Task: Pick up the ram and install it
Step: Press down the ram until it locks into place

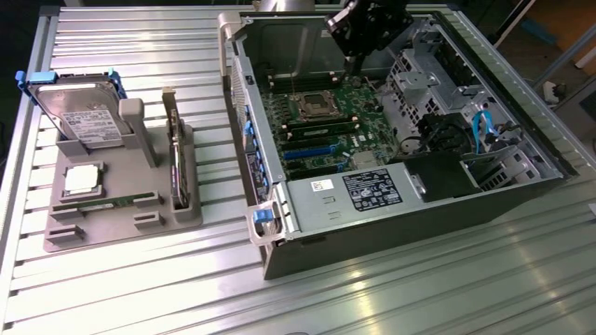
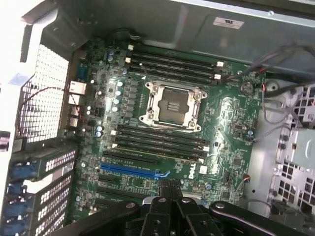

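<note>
You see the gripper (image 1: pixel 359 52) hanging over the open computer case (image 1: pixel 391 230), above the green motherboard (image 1: pixel 322 129). On the exterior view's left, a grey holder (image 1: pixel 121 216) on the ribbed worktop (image 1: pixel 419 300) carries a hard drive (image 1: pixel 79 115) and the ram (image 1: pixel 112 203) lying flat.

Black gripper (image 2: pixel 170 189) with jointed linkage arms and round silver pivot screws.

Ribbed, shiny metal table (image 1: pixel 391 293); matt grey plastic holder tray (image 1: pixel 121 223); glossy green motherboard (image 2: pixel 231 123).
</note>
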Action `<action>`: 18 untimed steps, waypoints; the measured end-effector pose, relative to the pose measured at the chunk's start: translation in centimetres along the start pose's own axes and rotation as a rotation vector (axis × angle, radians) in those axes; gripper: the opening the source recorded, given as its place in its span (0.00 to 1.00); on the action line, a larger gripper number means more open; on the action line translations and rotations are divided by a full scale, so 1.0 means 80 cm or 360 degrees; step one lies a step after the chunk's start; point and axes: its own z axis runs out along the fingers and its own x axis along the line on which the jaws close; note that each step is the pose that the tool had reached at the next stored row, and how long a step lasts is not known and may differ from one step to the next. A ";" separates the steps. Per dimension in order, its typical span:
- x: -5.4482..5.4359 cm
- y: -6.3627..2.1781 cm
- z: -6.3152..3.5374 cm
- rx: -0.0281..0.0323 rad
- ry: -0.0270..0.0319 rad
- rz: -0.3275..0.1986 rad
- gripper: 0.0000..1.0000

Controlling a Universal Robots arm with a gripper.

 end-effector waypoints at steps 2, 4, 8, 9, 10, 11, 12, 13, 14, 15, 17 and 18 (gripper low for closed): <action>0.000 0.000 0.000 0.00013 -0.00005 0.0066 0.11; 0.000 0.000 0.000 0.00016 -0.00006 0.0079 0.11; 0.000 0.000 0.000 0.00020 -0.00007 0.0095 0.11; 0.000 0.000 0.000 0.00022 -0.00009 0.0112 0.11; 0.000 0.000 0.000 0.00027 -0.00010 0.0135 0.11; 0.000 0.000 0.000 0.00033 -0.00011 0.0157 0.11; 0.000 0.000 0.000 0.00034 -0.00012 0.0166 0.11; 0.000 0.000 0.000 0.00035 -0.00011 0.0166 0.11; 0.000 0.000 0.000 0.00035 -0.00012 0.0166 0.11; 0.000 0.000 0.000 0.00035 -0.00011 0.0166 0.11; 0.000 0.000 0.000 0.00035 -0.00012 0.0166 0.11; 0.000 0.000 0.000 0.00035 -0.00012 0.0166 0.11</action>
